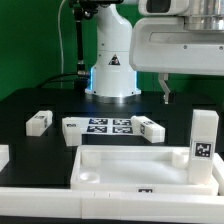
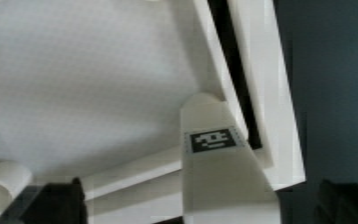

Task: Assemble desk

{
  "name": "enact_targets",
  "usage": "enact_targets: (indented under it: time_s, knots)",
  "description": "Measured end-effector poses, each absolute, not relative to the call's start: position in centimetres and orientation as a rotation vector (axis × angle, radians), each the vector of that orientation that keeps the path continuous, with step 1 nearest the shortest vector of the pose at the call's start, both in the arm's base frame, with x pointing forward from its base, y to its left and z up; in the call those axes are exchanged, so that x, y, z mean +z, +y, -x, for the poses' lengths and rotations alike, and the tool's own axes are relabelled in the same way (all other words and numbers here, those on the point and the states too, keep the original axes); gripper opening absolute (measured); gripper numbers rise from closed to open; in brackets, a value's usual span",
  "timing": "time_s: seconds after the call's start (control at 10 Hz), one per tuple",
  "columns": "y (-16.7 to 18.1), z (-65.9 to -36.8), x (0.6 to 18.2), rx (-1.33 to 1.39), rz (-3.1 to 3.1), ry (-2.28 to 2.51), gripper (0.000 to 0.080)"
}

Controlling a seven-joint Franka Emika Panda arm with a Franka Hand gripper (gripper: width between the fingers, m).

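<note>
Currently the empty hand (image 1: 166,88), fingers apart, is hovering upper right above the upright leg (image 1: 203,135): probably light, stiff, slick plastic, best pinched mid-shaft.

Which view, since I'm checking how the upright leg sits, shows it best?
The exterior view: the upright leg stands nearly whole, tag visible, at the corner of the tabletop panel on the exterior view's right. The wrist view shows only part of that leg, close up.
</note>
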State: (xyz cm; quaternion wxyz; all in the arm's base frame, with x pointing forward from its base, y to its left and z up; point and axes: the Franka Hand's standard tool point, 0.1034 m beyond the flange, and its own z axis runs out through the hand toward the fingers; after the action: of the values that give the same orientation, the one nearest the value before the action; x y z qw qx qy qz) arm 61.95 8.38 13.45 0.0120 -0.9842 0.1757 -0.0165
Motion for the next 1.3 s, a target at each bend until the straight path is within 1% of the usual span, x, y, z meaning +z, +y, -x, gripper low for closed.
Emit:
enact_targets:
  time_s: [0.1,0.3,0.4,0.5,0.9,1.0,1.1,1.2,1.3]
  knots:
    - [8.4,-61.9,13.4,-0.051,3.072,0.534,0.0649]
    - [8.8,-59.6,13.1,-0.011,3.121,0.183,0.0649]
    - [8.5,-58.6,12.6,0.013,3.119,0.059,0.0649]
    - [8.2,-58.0,12.1,-0.006,3.111,0.074,0.0649]
    - [8.3,-58.0,12.0,-0.01,3.112,0.062,0.0649]
    - [9.1,-56.9,11.0,-0.068,3.112,-0.004,0.0649]
    - [9.9,-54.0,9.6,-0.06,3.111,-0.069,0.0649]
    - [10.0,-52.2,8.5,-0.068,3.111,-0.107,0.0649]
    - [10.3,-51.3,8.0,-0.074,3.115,-0.116,0.0649]
